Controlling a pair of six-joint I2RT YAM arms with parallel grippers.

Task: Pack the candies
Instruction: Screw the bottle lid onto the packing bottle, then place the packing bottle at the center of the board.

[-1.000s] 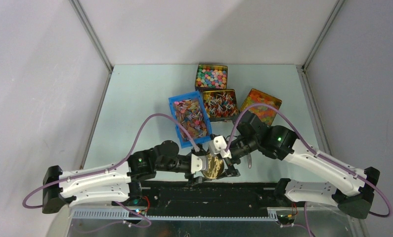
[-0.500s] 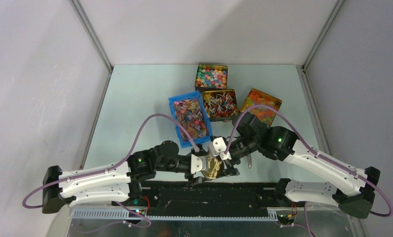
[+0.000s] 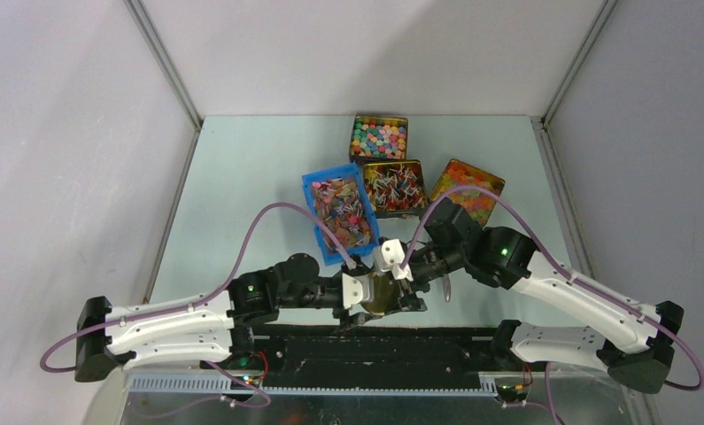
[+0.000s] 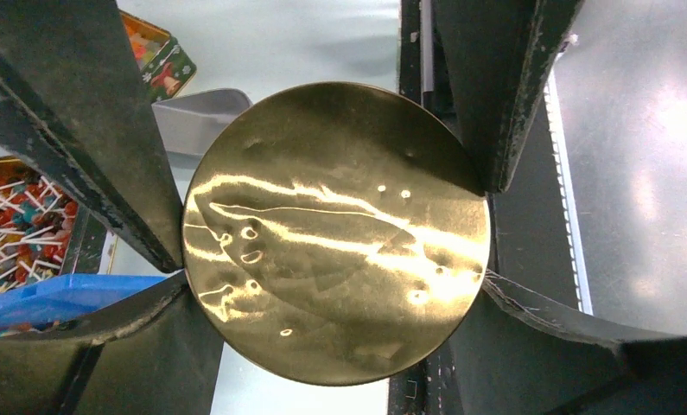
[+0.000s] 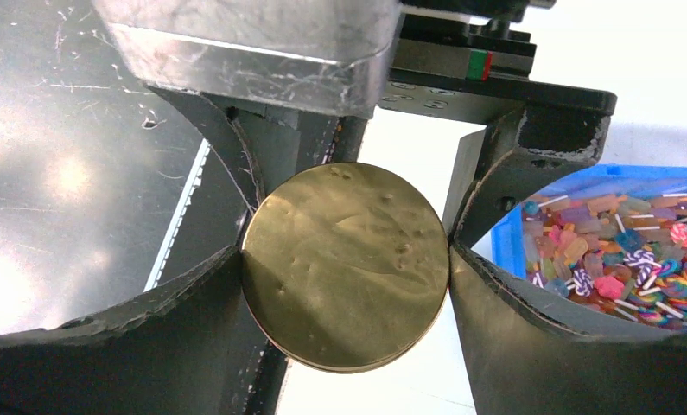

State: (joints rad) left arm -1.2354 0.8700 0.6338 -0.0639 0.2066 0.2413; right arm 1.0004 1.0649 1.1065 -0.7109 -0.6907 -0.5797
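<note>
A round gold tin (image 3: 382, 294) hangs just above the table's near edge, between both arms. My left gripper (image 3: 366, 297) is shut on it, a finger pressed to each side of its rim (image 4: 331, 233). From the other side my right gripper (image 3: 399, 285) is shut on the same tin, both fingers touching its edge (image 5: 346, 242). The tin's inside is hidden. The candies (image 3: 342, 212), small mixed-colour wrapped sweets, fill a blue crate (image 3: 310, 190) behind the tin; they also show in the right wrist view (image 5: 620, 251).
Three square tins stand behind the crate: one of pastel balls (image 3: 379, 137), one of stick sweets (image 3: 394, 188), one of orange jelly pieces (image 3: 468, 188). A grey scoop (image 3: 445, 288) lies right of the grippers. A black rail (image 3: 375, 341) runs along the near edge.
My right gripper has narrowed its jaws onto the gold tin and shifted slightly left. The tin has tipped, showing less of its face from above. The left arm has moved slightly.
</note>
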